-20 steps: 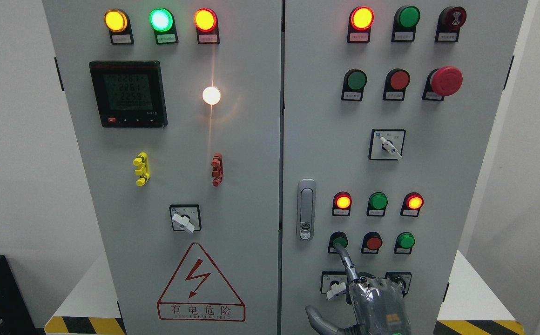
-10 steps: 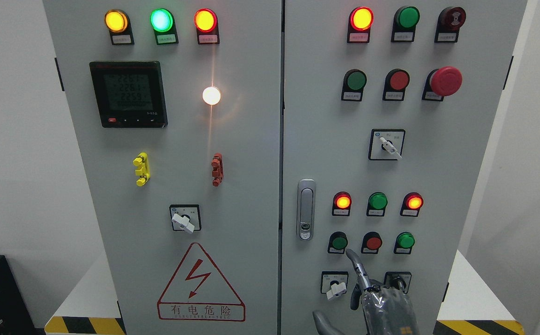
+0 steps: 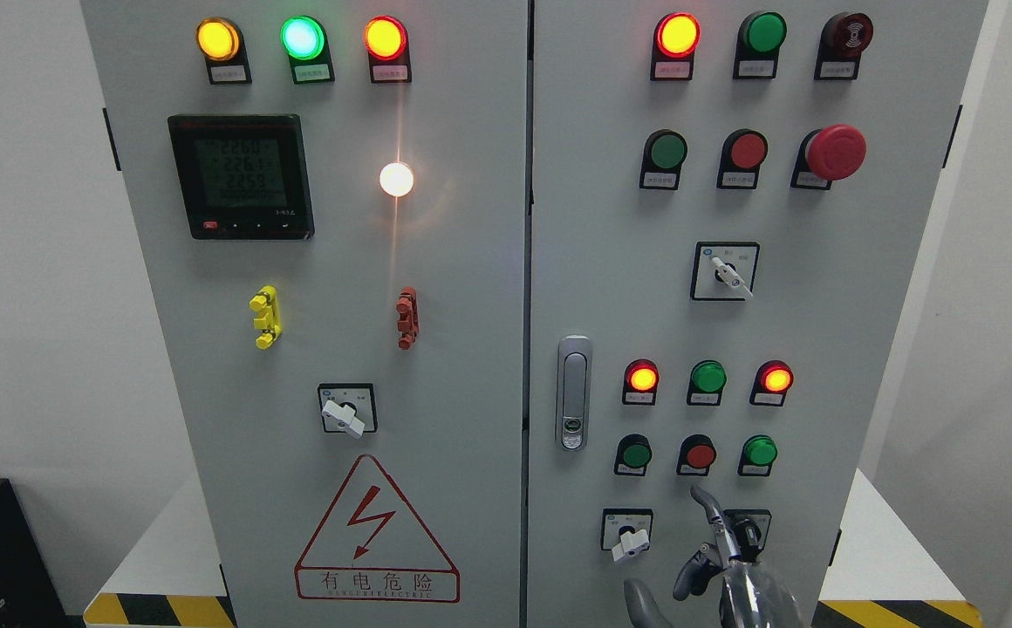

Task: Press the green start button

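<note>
The grey control cabinet's right door carries a lower row of three buttons: a green button at the left, a red button in the middle and a green button at the right. My right hand comes up from the bottom edge, below and to the right of the left green button. Its index finger is stretched upward, its tip below the red button and apart from every button. The other fingers are curled and hold nothing. The left arm is out of view.
Two rotary switches sit just beside the hand. Above are lit red lamps, a green lamp, a door handle, a selector switch and a red emergency stop.
My right hand has drawn back from the left green button, moving down and to the right. The index fingertip that touched the button now sits below the red button.
</note>
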`<state>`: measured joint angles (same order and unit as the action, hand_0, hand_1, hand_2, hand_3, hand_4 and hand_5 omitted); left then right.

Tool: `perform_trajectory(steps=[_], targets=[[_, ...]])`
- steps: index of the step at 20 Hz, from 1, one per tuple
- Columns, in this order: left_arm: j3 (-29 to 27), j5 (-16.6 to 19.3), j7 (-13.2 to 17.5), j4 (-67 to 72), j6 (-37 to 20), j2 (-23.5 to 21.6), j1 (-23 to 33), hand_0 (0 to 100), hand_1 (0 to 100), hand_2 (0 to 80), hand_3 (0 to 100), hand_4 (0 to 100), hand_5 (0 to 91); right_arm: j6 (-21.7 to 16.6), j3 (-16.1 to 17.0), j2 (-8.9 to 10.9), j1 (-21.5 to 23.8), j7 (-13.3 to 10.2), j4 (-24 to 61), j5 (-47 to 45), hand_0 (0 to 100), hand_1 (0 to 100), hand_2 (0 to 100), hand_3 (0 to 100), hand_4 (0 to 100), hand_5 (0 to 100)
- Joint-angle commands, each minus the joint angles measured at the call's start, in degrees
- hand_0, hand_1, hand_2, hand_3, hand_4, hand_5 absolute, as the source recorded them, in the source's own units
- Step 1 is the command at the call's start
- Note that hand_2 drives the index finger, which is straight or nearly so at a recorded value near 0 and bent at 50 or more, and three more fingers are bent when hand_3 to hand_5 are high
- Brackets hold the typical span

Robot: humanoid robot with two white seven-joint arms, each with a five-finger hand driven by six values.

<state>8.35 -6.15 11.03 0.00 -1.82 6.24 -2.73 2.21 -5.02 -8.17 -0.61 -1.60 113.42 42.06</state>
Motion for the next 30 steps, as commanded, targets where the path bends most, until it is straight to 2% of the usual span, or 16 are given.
perform_trajectory(steps=[1,4,7,10,11,14,15,17,20,23,25,30], targets=[[0.0,0.0,-0.2,-1.6,0.0,0.0,0.0,12,56,0.0,0,0,0.0,0.5,-1.2,0.00,1.1,0.3,6.4,-6.3,8,23,0,74,75,95],[0.0,0.0,-0.3,-1.6,0.0,0.0,0.0,12,56,0.0,0,0,0.0,0.6,-1.7,0.00,1.1,0.4,6.4,-10.7,7,23,0,74,75,94],[0.0,0.0,-0.2,-1.6,0.0,0.0,0.0,12,56,0.0,0,0,0.0,0.7,-1.7,0.00,1.2,0.4,6.5,-12.4,6,25,0,67,70,84],[0.0,0.0,-0.3,-1.6,0.0,0.0,0.0,12,56,0.0,0,0,0.0,0.6,-1.7,0.00,1.8,0.5,6.5,-15.2,5,24,0,54,55,66],[0.0,0.0,-0.2,-1.6,0.0,0.0,0.0,12,56,0.0,0,0,0.0,0.7,-1.7,0.00,1.9,0.5,6.5,-15.9,4,24,0,46,47,58],[0.0,0.0,-0.2,-1.6,0.0,0.0,0.0,12,56,0.0,0,0,0.0,0.6,-1.7,0.00,2.3,1.8,6.5,-17.7,0,23,0,29,28,38],[0.0,0.0,-0.3,-1.6,0.0,0.0,0.0,12,56,0.0,0,0,0.0,0.6,-1.6,0.00,2.4,1.8,6.5,-18.4,0,23,0,27,26,36],[0.0,0.0,-0.2,-1.6,0.0,0.0,0.0,12,56,0.0,0,0,0.0,0.6,-1.6,0.08,2.6,1.9,6.5,-20.3,0,21,0,21,17,23],[0.0,0.0,-0.2,-1.6,0.0,0.0,0.0,12,56,0.0,0,0,0.0,0.4,-1.4,0.08,3.2,1.9,6.5,-23.1,0,17,0,14,9,11],[0.0,0.0,-0.2,-1.6,0.0,0.0,0.0,12,56,0.0,0,0,0.0,0.4,-1.0,0.00,3.8,2.3,6.6,-25.1,0,15,0,12,6,6],[0.0,0.0,-0.2,-1.6,0.0,0.0,0.0,12,56,0.0,0,0,0.0,0.2,-0.7,0.00,4.6,3.1,6.6,-25.4,0,15,0,11,5,5],[0.0,0.0,-0.3,-1.6,0.0,0.0,0.0,12,56,0.0,0,0,0.0,-0.6,-0.7,0.00,5.8,3.1,6.6,-26.5,0,14,0,10,4,4]])
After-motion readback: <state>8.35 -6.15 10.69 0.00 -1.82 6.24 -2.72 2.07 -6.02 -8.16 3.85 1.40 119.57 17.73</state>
